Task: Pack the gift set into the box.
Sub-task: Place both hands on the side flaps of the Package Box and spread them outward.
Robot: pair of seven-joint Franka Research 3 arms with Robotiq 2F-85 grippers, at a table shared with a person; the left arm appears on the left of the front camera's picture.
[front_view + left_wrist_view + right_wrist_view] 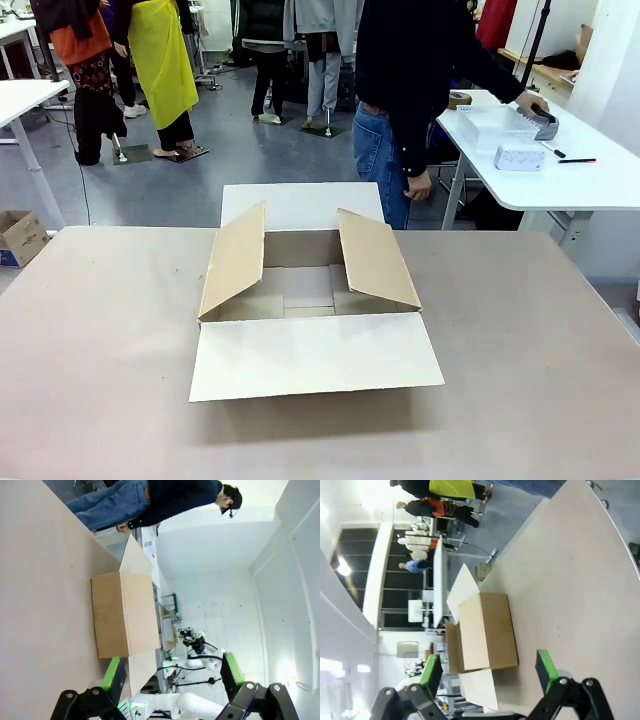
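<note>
**At the shared table (100,350) — box (315,355) open, gift set (495,125) on another table**

Beside the box, the left gripper (171,670) is held clear of the tabletop. Its jaws are spread wide, and nothing is caught between the green pads (111,672). It is aimed roughly level across the table, toward one side wall of the box. The right gripper (488,670) is posed in the same way on the opposite side, with its jaws just as wide and nothing held.

The box is set at the middle of the table, plain brown corrugated card, shallow and rectangular. Its near flap is folded outward above the tabletop and its far flap is folded outward. The two side flaps (235,260) are raised at a slant. Its bare inside floor is seen between them.

The tabletop is a matt, pale grey-brown sheet. A grey floor (170,190) is seen beyond it.

A person (410,60) in a dark top and blue jeans is standing at the far edge. One hand (530,103) is stretched out to a white side table (600,185) on the right. The gift set lies there — a pale translucent tray, well apart from the box, with the hand at its far end. A white block (519,157) is placed just beside the tray.
</note>
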